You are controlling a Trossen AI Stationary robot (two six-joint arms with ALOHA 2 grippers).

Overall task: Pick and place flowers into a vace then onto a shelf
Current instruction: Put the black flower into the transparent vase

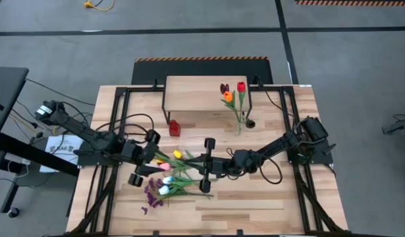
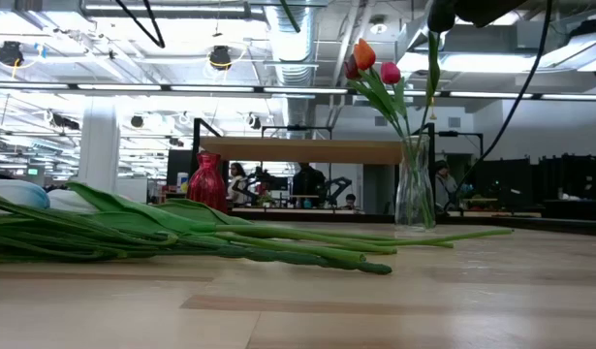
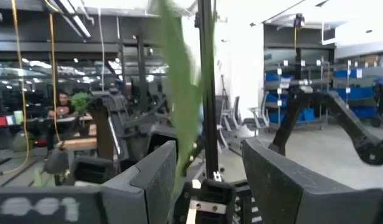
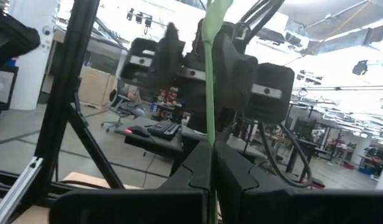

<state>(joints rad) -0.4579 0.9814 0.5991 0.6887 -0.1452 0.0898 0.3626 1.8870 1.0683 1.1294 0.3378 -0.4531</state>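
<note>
Loose flowers (image 1: 168, 184) lie in a pile on the tabletop, their stems (image 2: 278, 247) flat on the wood. A clear vase (image 1: 249, 123) (image 2: 414, 194) stands on the table before the shelf (image 1: 195, 92) and holds red, orange and maroon tulips (image 1: 232, 92). Both grippers hover level above the pile, facing each other. My right gripper (image 1: 194, 163) (image 4: 211, 149) is shut on a green stem. My left gripper (image 1: 156, 163) (image 3: 207, 155) is open, a green leaf (image 3: 179, 93) between its fingers; I cannot tell whether they touch it. A yellow tulip head (image 1: 178, 155) shows between the grippers. My right gripper pinches a green stem (image 4: 210, 124) between its two fingers (image 4: 231, 168). It comes level from the table's right, with the fingers across the stem. The stem rises past the fingertips, clear of the table. Which blossom it bears cannot be told.
A small red vase (image 1: 174, 127) (image 2: 208, 181) stands on the table by the shelf's left front leg. Black frame rails run along both table sides. People and desks show in the room beyond the table's far edge.
</note>
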